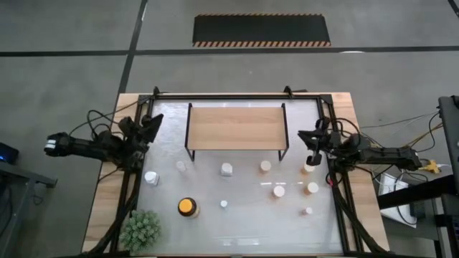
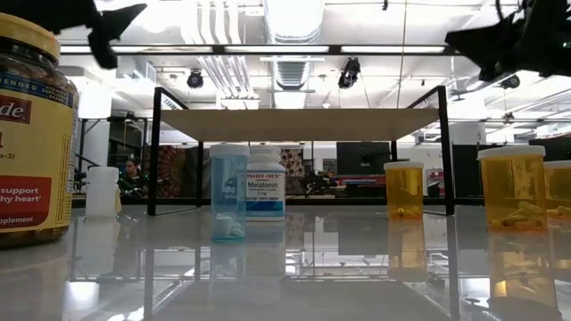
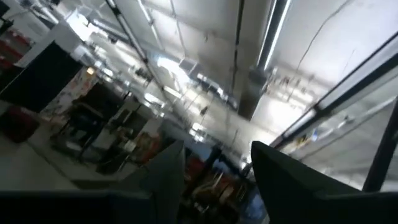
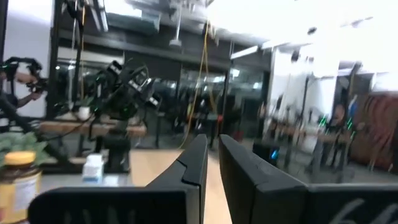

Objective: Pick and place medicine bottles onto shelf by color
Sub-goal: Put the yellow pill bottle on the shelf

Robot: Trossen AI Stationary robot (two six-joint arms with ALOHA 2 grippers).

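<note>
The shelf [image 1: 235, 127], a light-wood board on black legs, stands at the table's far middle with nothing on its top [image 2: 299, 123]. In front of it the medicine bottles stand upright on the table. They include an amber jar [image 1: 188, 207], white ones [image 1: 151, 178] [image 1: 226, 169], orange pale-capped ones [image 1: 265, 166] [image 1: 279, 191] [image 1: 312, 188] and tiny ones [image 1: 224, 204] [image 1: 308, 211]. My left gripper [image 1: 154, 123] hangs raised at the shelf's left, open and holding nothing [image 3: 217, 180]. My right gripper [image 1: 307, 137] hangs raised at the shelf's right, shut and holding nothing [image 4: 213, 155].
A green bushy plant [image 1: 140, 229] stands at the near left corner. A black frame [image 1: 237, 95] runs around the table's glossy top. Bare table lies between the bottles and under the shelf.
</note>
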